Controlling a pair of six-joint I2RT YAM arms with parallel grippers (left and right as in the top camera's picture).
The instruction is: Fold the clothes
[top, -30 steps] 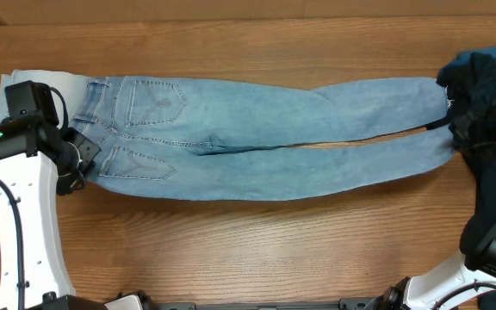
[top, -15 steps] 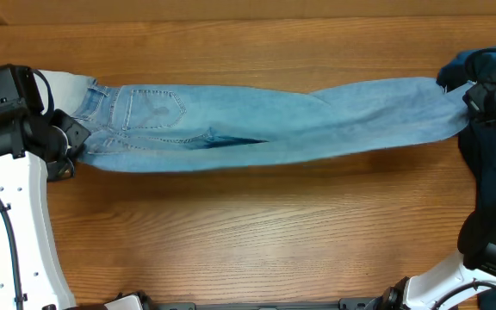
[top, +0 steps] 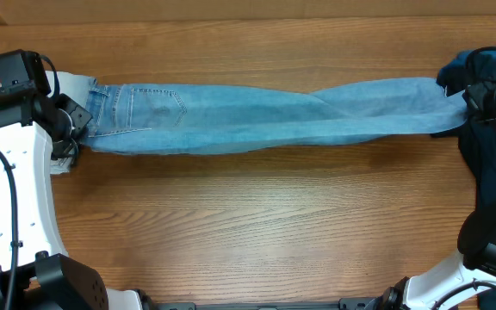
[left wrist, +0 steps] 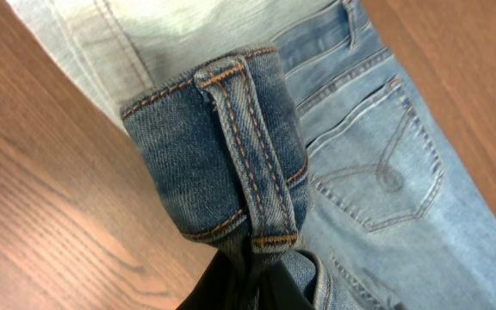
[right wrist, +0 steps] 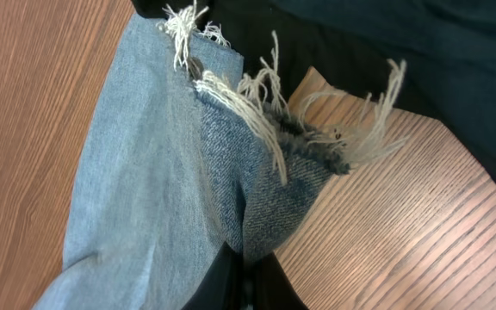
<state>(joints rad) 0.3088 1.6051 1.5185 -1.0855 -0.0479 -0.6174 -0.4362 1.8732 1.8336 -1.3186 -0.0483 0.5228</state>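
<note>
Jeans point(top: 265, 120) now a narrow denim strip

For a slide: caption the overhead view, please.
Left gripper at the waistband, right gripper at the hems, jeans stretched across the table.

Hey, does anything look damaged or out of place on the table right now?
Only the hem of the jeans: loose pale threads stick out near where the right gripper pinches it. It looks like a frayed edge, not a fresh tear. The left gripper holds the waistband.
</note>
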